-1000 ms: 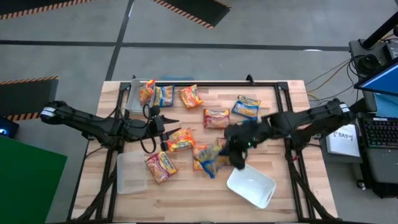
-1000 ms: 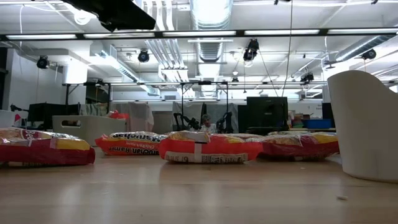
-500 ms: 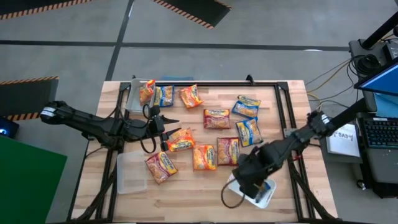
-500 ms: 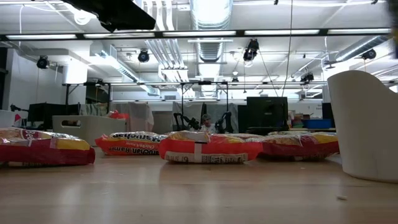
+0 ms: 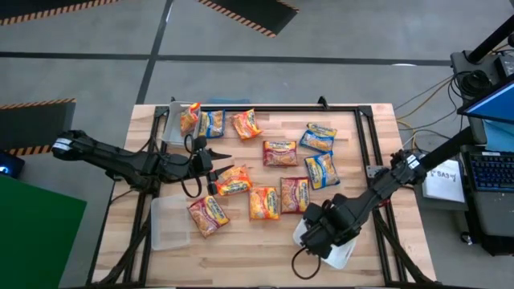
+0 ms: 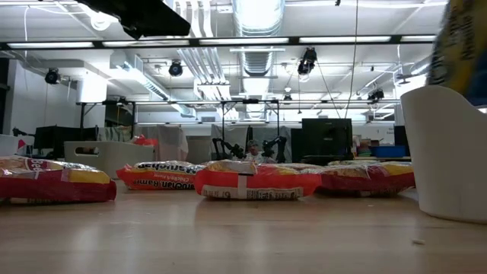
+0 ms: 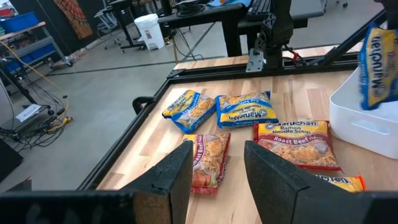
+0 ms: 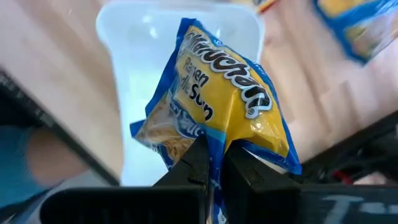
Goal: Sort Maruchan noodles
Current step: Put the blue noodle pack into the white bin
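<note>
The right pincer [image 8: 214,163] is clamped tight on a blue noodle packet [image 8: 217,112], holding it directly above the white tub [image 8: 134,68] at the near right of the wooden counter [image 5: 241,249]; that tub looks bare inside, so this would be its first packet. The left pincer [image 7: 214,163] waits with its fingers partly apart and nothing between them, hovering just left of the orange packet [image 5: 234,181] near the middle of the counter. Sorting seems barely begun. On the far side of the counter from the white tub, a second tub [image 5: 175,120] stands at the left corner with an orange packet [image 5: 189,118] leaning in it, and a third, clear tub [image 5: 169,222] sits well to the left of the white one, apparently with nothing in it. About ten packets, orange, red and blue, lie loose between the tubs and remain to be placed. The counter is pale wood inside a black metal frame; around it is a grey floor with striped hazard tape, and across the room are desks, monitors and ceiling ducts.
</note>
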Robot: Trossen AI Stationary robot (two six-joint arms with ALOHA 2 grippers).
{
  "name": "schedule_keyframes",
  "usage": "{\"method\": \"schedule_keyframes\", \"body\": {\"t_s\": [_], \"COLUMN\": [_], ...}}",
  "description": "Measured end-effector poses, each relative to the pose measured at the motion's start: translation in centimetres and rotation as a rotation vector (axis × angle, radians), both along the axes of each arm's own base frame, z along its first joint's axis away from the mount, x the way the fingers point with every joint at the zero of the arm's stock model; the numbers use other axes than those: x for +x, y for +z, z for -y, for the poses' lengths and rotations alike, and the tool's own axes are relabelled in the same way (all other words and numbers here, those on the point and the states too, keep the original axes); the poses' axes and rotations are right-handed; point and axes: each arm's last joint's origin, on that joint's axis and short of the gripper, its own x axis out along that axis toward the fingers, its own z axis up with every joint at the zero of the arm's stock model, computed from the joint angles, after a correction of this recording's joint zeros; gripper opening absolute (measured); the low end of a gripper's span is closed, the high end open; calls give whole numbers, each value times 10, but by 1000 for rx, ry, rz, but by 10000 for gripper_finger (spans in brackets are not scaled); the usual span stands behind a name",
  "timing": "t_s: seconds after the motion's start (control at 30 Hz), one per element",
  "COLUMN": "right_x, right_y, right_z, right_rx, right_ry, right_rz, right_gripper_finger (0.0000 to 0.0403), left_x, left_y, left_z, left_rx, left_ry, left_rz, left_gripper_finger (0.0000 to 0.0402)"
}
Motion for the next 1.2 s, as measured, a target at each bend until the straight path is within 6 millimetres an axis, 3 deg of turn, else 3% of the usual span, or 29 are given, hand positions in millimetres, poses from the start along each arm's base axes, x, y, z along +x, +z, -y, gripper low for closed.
{"method": "schedule_keyframes", "body": {"t_s": [0.4,0.77,1.2], "right_x": [-1,-5,-1], "right_y": [-9,-36,-41], "right_z": [2,6,4], "right_rx": [-49,-125,-138], "right_ry": [97,182,235], "right_rz": [-11,-72,-10], "right_gripper_finger": [11,12,13], "left_x": [0,0,0], "left_y": [0,0,0], "left_z": [0,0,0], "left_rx": [0,0,-1], "left_ry": [0,0,0], "left_rz": [2,2,2], "left_gripper_finger": [127,127,127]}}
